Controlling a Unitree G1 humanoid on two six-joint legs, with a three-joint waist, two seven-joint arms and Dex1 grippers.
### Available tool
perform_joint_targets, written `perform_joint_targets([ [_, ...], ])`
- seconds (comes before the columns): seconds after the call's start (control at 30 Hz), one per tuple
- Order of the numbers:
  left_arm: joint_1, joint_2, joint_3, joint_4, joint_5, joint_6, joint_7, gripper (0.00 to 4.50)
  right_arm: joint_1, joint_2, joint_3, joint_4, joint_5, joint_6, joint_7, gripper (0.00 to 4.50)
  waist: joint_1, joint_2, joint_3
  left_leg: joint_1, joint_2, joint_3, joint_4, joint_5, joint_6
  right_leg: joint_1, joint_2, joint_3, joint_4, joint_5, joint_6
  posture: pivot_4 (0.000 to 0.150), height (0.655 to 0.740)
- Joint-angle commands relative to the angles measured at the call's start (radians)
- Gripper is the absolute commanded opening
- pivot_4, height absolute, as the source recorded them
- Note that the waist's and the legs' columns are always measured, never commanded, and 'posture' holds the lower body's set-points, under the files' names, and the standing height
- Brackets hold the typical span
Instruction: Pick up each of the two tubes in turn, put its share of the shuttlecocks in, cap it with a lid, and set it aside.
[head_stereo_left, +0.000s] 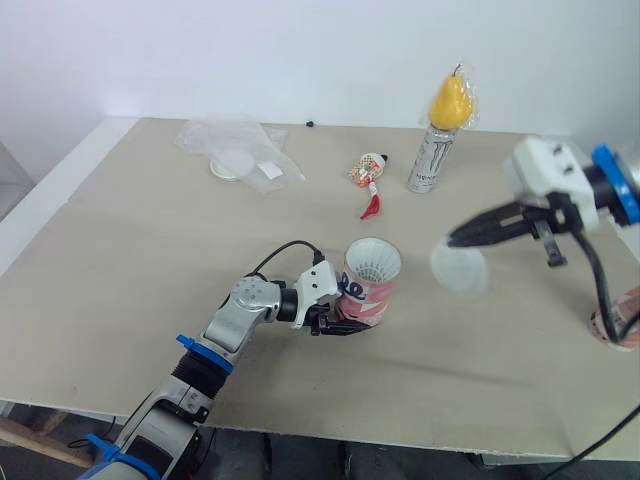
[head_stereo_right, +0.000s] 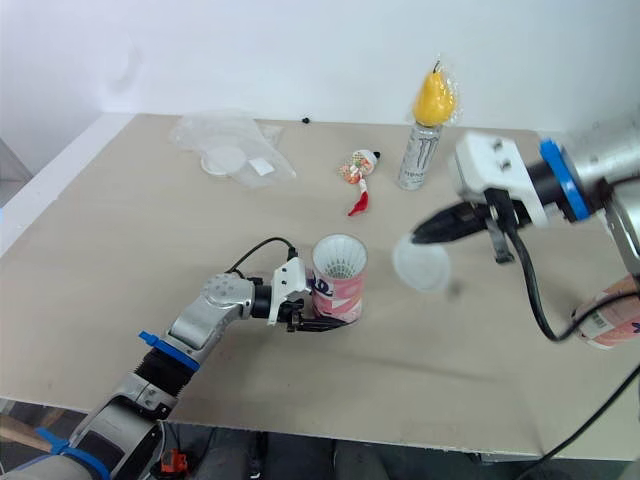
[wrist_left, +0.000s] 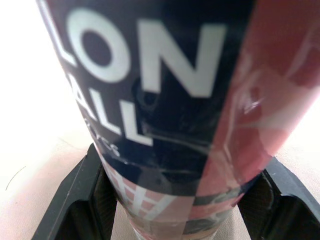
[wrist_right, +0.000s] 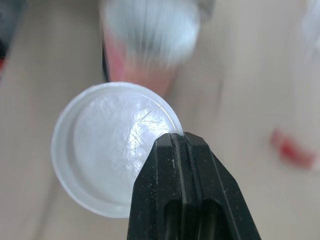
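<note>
The tube (head_stereo_left: 368, 290) stands upright near the middle of the table (head_stereo_left: 130, 260), and the white feathers of the shuttlecocks (head_stereo_left: 372, 262) reach right up to its open mouth, so I'd say the filling is done for this one. The left gripper (head_stereo_left: 348, 320) is clamped around the tube's lower part, one finger on each side. The left wrist view shows the label snug between the two black fingers. My guess is it's holding low on purpose: that steadies the tube and leaves the top rim free for capping.

The lid (head_stereo_left: 460, 268), a clear round disc, hangs in the air to the right of the tube, about level with its top and not over it yet. The right gripper (head_stereo_left: 452, 240) has its fingers pinched nearly together on just the lid's edge. Gripping the edge makes sense to me, because the flat face is left free to go down over the opening. I'd call this the capping step, with the lid needing to come across and be lined up over the rim.

A second tube (head_stereo_right: 612, 315) sits tilted at the table's right edge, well apart. I can't tell if it's capped.

Along the back there's a can (head_stereo_left: 432, 158) with a yellow pear-shaped thing (head_stereo_left: 450, 100) on top, a small red-and-white wrapper (head_stereo_left: 370, 175), and a plastic bag (head_stereo_left: 250, 140) with what looks like another lid (head_stereo_left: 230, 166).
</note>
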Motion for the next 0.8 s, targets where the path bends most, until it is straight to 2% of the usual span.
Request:
perform_joint_targets([
  [0.03,0.010,0.004,-0.034,0.043,0.022,0.034,-0.019,2.82,-0.092,0.036,0.029,0.002,0.034,-0.006,0.038,0.04,0.002,0.000,0.000,-0.001,-0.001,-0.001,0.000,0.000,0.000,0.000,0.000,0.000,0.000,0.000,0.000,0.150,0.7400],
  [0.2,-0.005,0.006,-0.035,0.044,0.023,0.049,-0.032,2.82,-0.157,0.111,0.073,0.020,0.045,-0.024,0.038,0.04,0.002,-0.001,0.000,-0.001,-0.001,0.000,-0.001,-0.001,0.000,-0.001,-0.001,0.000,0.000,-0.001,0.000,0.150,0.7400],
  [0.47,-0.014,0.010,-0.040,0.025,0.033,0.059,-0.035,2.82,-0.184,0.223,0.170,0.089,-0.048,-0.122,0.038,0.04,0.001,-0.001,0.000,-0.002,0.000,-0.001,-0.001,-0.001,0.000,-0.002,0.000,-0.002,0.001,0.001,0.002,0.150,0.7400],
  [0.8,0.005,0.016,-0.044,0.000,0.037,0.074,-0.020,2.82,-0.239,0.255,0.282,0.224,-0.138,-0.305,0.038,0.04,0.001,-0.001,0.000,-0.002,0.000,-0.001,-0.001,-0.001,0.000,-0.002,0.000,-0.002,0.001,0.001,0.002,0.150,0.7400],
])
